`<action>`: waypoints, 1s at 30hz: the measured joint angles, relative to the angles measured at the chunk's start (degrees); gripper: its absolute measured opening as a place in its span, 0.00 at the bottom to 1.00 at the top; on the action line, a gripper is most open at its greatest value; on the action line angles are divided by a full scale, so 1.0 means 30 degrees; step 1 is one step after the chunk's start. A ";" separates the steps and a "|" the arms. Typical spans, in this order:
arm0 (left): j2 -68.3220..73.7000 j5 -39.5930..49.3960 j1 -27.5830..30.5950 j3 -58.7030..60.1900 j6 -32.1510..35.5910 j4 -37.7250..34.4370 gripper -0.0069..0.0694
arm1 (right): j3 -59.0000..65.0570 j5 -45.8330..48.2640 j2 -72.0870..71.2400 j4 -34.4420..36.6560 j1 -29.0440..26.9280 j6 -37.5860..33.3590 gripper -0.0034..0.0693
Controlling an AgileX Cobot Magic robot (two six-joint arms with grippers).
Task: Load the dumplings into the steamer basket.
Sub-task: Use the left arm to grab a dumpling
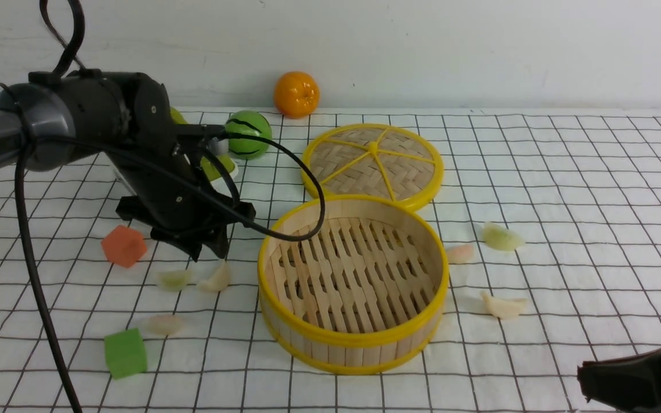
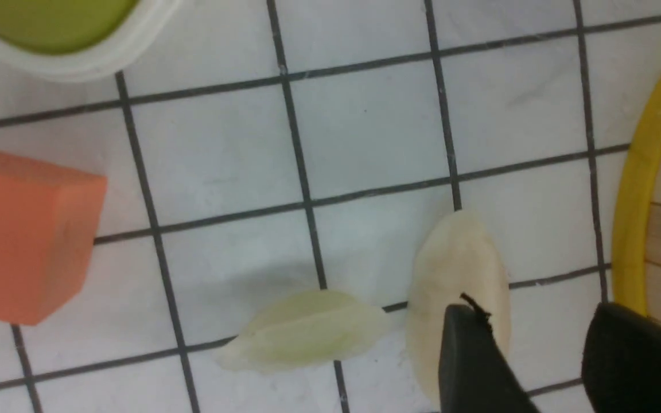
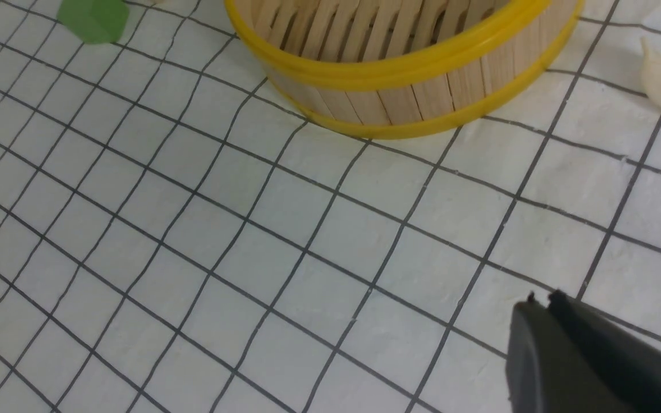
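Observation:
The steamer basket [image 1: 353,339] stands empty at the table's middle. Three dumplings lie to its left: pale white [image 1: 217,278], light green [image 1: 174,279], pinkish [image 1: 164,324]. Three lie to its right: pinkish [image 1: 460,253], green [image 1: 501,237], white [image 1: 502,306]. My left gripper [image 1: 210,252] is open and empty, just above the pale white dumpling [image 2: 457,258]. In the left wrist view the gripper [image 2: 537,327] has one finger over that dumpling and the other by the basket rim [image 2: 634,201]. My right gripper [image 3: 543,301] is shut and empty at the front right [image 1: 588,381].
An orange foam cube [image 1: 124,245] and a green foam cube [image 1: 125,353] lie left of the basket. The woven lid [image 1: 372,165] lies behind it. A green striped ball [image 1: 248,134], an orange [image 1: 296,93] and a white-rimmed green dish [image 2: 78,57] are at the back.

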 joint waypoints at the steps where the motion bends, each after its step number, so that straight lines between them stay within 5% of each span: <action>1: 0.0022 0.0000 0.0000 0.0000 0.0000 0.0000 0.46 | 0.0000 0.0000 0.0000 0.0000 0.0000 0.0000 0.07; 30: 0.1810 -0.0068 0.0000 0.0000 0.0039 0.0041 0.40 | 0.0000 -0.0074 0.0000 0.0254 0.0000 -0.0216 0.09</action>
